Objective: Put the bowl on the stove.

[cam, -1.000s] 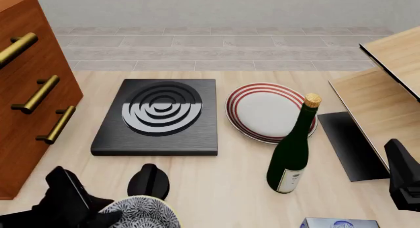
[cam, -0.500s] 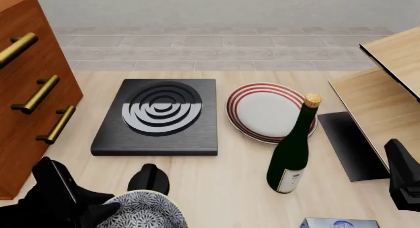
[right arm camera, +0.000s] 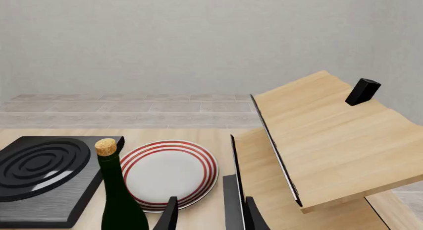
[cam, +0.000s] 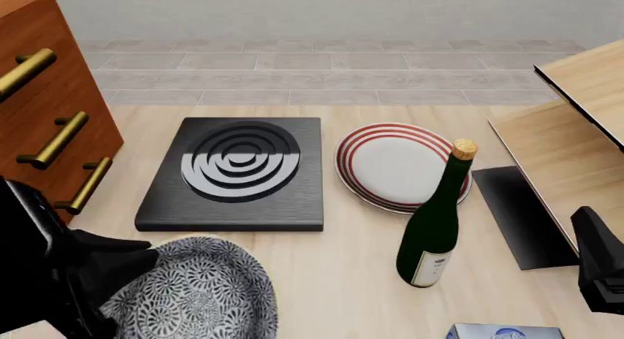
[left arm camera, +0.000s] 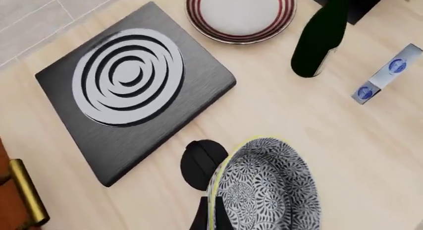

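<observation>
Left gripper [left arm camera: 210,217] is clamped on the rim of the bowl [cam: 195,295], with one finger inside and one outside the pale yellowish edge, as the left wrist view shows. From the front view the bowl hangs at about seven o'clock of the scene, tilted, just near of the stove [cam: 237,174] and apart from it. It looks lifted off the table [cam: 332,266], but I cannot be fully sure from these pictures.

Right gripper [right arm camera: 208,215] waits at four o'clock, with the fingers a little apart and nothing between them.

I judge the bowl to be ceramic, so stiff, rather heavy and easy to chip. The glaze is probably slippery, and a hold on one side of the rim lets the weight pull it down, which could explain the tilt. The hold at the rim is sensible, but the bowl should be carried slowly and set down gently on the round burner [cam: 241,161].

A red-ringed plate [cam: 390,164] lies at one o'clock, and a dark green wine bottle [cam: 436,229] with a cork stands at three o'clock, well away from the likely path.
</observation>
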Controlling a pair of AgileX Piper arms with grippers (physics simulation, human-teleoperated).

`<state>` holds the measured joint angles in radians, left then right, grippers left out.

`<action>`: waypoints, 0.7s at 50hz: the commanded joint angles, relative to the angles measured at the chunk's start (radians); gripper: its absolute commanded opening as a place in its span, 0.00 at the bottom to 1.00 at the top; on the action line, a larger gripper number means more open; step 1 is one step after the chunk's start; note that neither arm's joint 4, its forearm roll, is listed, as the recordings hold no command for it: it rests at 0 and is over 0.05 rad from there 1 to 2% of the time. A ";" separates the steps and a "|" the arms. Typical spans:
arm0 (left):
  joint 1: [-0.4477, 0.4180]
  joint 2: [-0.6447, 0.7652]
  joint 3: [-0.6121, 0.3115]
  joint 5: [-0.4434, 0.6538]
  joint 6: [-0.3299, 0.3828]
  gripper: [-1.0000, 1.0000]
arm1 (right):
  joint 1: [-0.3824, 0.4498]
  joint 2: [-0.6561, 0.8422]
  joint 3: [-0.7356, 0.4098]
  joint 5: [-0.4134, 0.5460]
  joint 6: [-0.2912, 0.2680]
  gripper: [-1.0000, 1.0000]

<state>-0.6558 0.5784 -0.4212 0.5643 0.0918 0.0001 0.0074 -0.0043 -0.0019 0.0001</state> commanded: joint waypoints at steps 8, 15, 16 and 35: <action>0.031 0.006 -0.143 0.051 -0.130 0.00 | 0.000 0.000 0.000 0.000 0.000 1.00; 0.090 0.053 -0.209 0.021 -0.238 0.00 | 0.000 0.000 0.000 0.000 0.000 1.00; 0.096 0.058 -0.212 0.016 -0.256 0.00 | 0.000 0.000 0.000 0.000 0.000 1.00; 0.216 0.103 -0.264 -0.063 -0.494 0.00 | 0.000 0.000 0.000 0.000 0.000 1.00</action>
<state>-0.4984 0.6595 -0.6628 0.5432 -0.3008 0.0001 0.0073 -0.0043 -0.0019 0.0000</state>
